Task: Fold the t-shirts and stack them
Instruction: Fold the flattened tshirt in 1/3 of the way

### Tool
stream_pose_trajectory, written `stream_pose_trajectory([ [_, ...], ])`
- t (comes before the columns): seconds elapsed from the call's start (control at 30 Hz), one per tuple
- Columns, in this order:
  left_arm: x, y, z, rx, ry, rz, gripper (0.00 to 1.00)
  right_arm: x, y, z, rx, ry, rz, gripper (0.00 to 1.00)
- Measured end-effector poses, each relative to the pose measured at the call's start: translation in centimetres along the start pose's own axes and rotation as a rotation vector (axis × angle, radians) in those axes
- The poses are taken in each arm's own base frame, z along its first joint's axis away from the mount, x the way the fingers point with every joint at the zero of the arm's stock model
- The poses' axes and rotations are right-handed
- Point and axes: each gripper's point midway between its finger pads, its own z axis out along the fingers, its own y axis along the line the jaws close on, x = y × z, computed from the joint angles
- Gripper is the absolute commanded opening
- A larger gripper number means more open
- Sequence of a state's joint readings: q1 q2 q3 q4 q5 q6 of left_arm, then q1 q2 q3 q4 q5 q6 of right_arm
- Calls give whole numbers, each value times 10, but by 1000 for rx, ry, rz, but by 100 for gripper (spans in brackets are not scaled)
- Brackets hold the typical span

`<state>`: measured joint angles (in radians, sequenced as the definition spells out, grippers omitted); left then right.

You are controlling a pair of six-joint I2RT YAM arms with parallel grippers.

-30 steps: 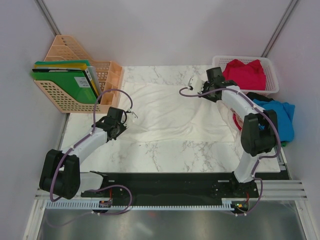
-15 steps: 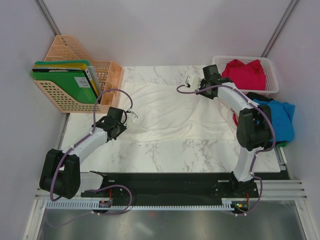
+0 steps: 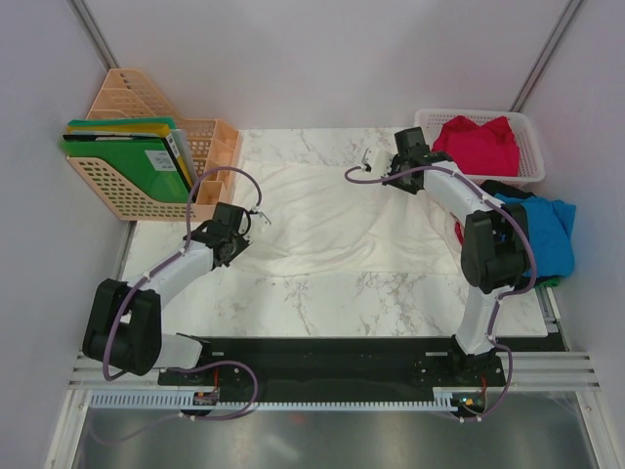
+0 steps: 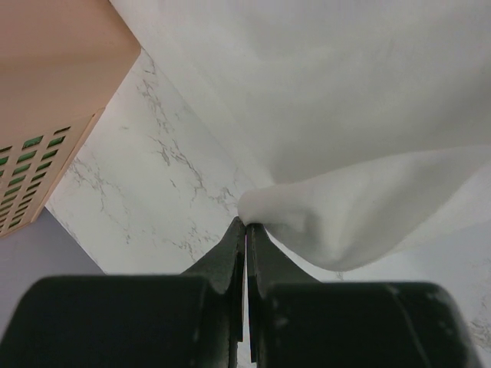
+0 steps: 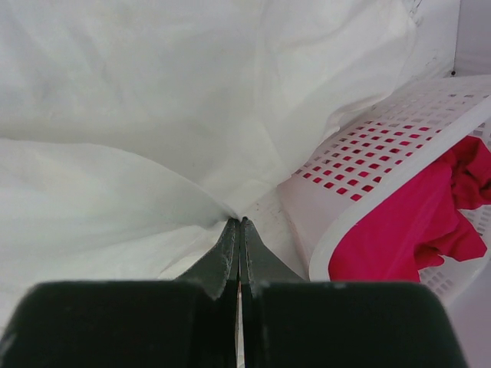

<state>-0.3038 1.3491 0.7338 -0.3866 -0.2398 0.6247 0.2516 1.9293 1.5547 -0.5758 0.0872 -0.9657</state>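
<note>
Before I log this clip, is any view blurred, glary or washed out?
Top external: sharp and evenly lit, but the white t-shirt barely stands out from the marble table. Left wrist: the left gripper has a soft near body, while the cloth is in focus. Right wrist: the white cloth is almost featureless; the basket and red t-shirt are crisp.

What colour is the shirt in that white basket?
Bright red; the shirt in the basket shows best in the right wrist view.

The marble table (image 3: 322, 303) (grey-veined) carries a white t-shirt (image 3: 332, 220) spread at centre, peach file rack (image 3: 109, 192) at ten o'clock, mesh basket (image 3: 533, 147) at two, blue t-shirt (image 3: 553, 227) at three.
</note>
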Motion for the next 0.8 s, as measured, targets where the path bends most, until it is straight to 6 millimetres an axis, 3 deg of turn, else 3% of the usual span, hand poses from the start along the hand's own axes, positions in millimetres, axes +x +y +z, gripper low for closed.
stream_pose_trajectory([
  [0.43,19,2,21,-22,141,24,2,0,-2,1,11,2,-3,0],
  [0.67,13,10,20,-38,129,13,2,1,0,7,8,5,-6,0],
  [0.73,10,12,19,-43,122,11,16,2,0,10,11,8,-5,4],
  [0.77,9,13,19,-47,119,6,39,2,-1,11,15,10,-4,14],
  [0.8,8,14,19,-51,118,3,53,2,-1,12,19,13,3,44],
])
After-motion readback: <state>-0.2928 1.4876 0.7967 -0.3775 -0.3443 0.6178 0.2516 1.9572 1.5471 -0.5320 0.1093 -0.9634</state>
